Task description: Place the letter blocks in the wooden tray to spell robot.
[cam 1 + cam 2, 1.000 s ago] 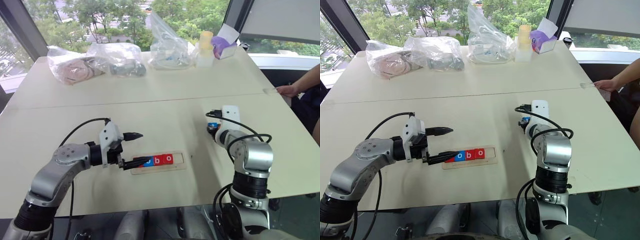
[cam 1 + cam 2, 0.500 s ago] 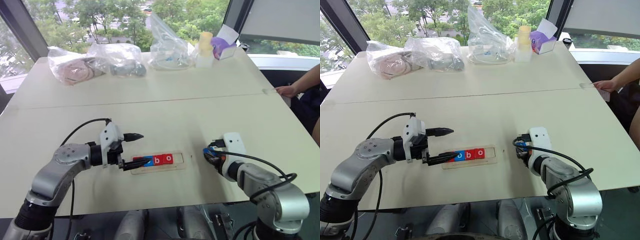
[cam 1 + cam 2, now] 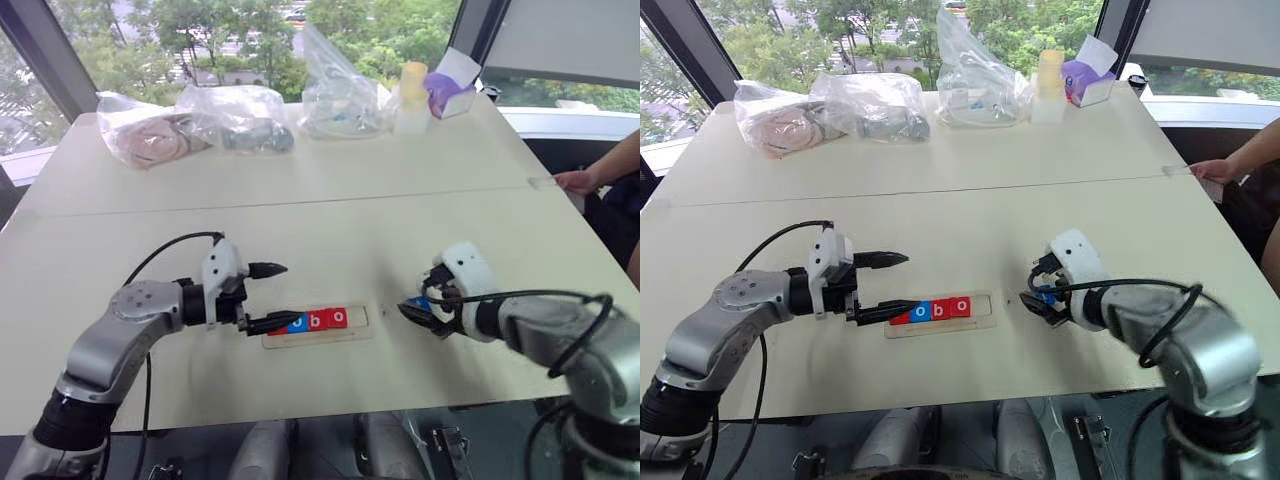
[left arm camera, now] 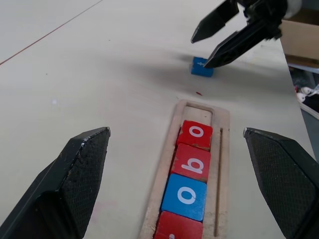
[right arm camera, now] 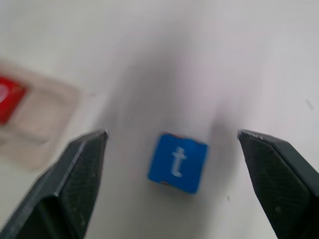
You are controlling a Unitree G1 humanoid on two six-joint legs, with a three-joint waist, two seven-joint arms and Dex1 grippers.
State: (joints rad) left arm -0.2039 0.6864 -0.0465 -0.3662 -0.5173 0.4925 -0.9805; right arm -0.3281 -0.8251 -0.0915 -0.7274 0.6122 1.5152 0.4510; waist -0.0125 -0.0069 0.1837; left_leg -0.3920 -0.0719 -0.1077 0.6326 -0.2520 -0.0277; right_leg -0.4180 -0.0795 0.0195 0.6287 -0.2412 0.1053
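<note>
The left claw (image 3: 264, 296) hangs wide apart and holds nothing, its lower finger lying at the left end of the long, shallow, pale wooden tray (image 4: 223, 149) on the cream worktop (image 3: 330, 215). In the tray four small square letter blocks sit in a row from the left end: a red one whose letter is mostly cut off in the left wrist view and is presumably the r, then a blue o (image 4: 184, 196), a red b (image 4: 191, 162) and a red o (image 4: 195, 135). One slot at the tray's right end (image 4: 199, 110) stands bare.

Just beyond that end, on the worktop, lies the blue block with a white t (image 5: 177, 162), a little askew. The right claw (image 3: 1041, 300) hovers above it, spread wide and gripping nothing, one finger on either side.

To do this step well, I judge the right claw should come straight down centred on the t, close across two flat sides, then set it level into the bare slot with the t reading upright like its neighbours, without knocking the red o.
</note>
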